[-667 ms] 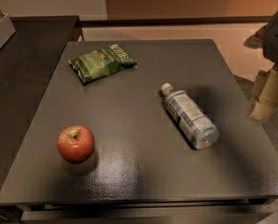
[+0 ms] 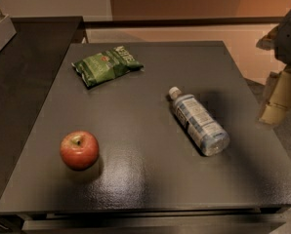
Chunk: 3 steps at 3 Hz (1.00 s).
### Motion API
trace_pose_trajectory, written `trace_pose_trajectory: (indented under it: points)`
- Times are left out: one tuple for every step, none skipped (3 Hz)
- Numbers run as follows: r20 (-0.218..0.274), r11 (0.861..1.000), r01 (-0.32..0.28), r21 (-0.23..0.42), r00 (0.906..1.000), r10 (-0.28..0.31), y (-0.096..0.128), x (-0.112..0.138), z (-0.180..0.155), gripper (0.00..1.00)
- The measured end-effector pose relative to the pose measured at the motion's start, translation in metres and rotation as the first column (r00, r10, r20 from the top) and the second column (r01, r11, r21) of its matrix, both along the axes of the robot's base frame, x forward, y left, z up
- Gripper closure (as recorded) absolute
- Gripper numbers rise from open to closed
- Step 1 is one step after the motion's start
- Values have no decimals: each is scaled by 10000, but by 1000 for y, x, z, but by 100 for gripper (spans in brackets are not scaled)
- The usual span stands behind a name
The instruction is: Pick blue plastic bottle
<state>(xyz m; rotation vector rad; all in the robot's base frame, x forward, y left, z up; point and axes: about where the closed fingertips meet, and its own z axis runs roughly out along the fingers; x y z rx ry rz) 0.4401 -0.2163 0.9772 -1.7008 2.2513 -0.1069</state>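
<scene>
A: At the right edge of the view, just off the rim of the dark grey square surface [image 2: 135, 189], the pale beige end effector [image 2: 277, 99] hangs in the air. Is anything different from a moment ago?

B: Hardly. It sits in almost the same spot as before, and the small clear plastic bottle with the pale blue-and-white label and white cap [image 2: 199, 126] lies exactly where it lay.

A: Where is that?

B: On its side in the right half of the surface, cap toward the far left, base toward the near right. It is apart from the end effector, with bare surface between them.

A: Is the end effector spread or pressed together?

B: It is spread wide.

A: And the rest?

B: The round red apple [image 2: 79, 150] is near left and the crinkled green snack bag [image 2: 106, 65] is far left. Both are well apart from the bottle and unmoved.

A: So what does that mean for the pick?

B: I judge the approach has barely begun. The end effector has yet to come inward and down over the bottle, which is round and may roll if nudged
</scene>
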Motion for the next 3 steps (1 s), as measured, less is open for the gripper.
trace_pose_trajectory:
  points:
    - [-94, 9965, 825, -125, 9965, -826, 11, 8, -7, 0]
    - [-460, 9801, 1973, -226, 9791, -1981, 25, 17, -16, 0]
    - [-1021, 9558, 2922, -323, 9503, -2940, 49, 27, -33, 0]
